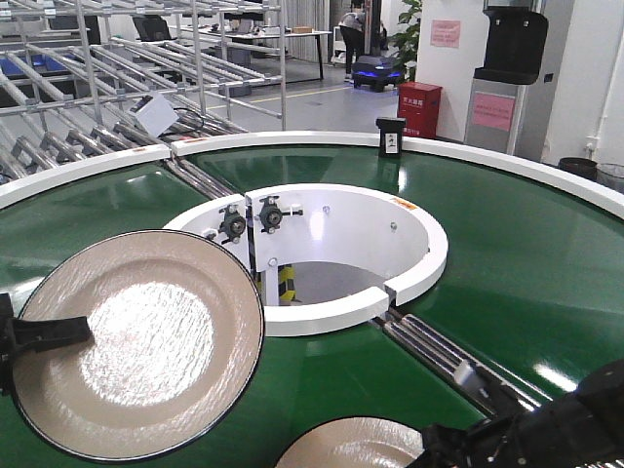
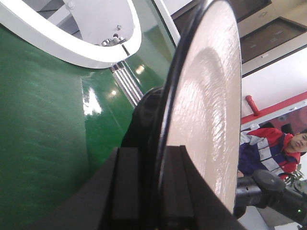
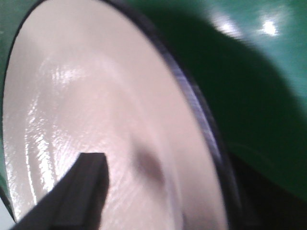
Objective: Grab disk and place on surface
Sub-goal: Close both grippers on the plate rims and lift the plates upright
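left wrist | we see our left gripper clamped on the disk at its dark rim, 6 o'clock | disk edge-on, cream face toward 3 o'clock | green belt at 9 | white ring at 11 | person at 4

My left gripper is matte black all over. Its two fingers are blocky and square-cut, with flat faces and sharp edges, and they rise from a broader black body. In the front view it is a slim black bar at the far left. My right arm, near right, is bulky, black and lumpy in outline. The left wrist view shows its rounded black joint and a small green light. My right gripper shows one dark finger with a squared tip, blurred.
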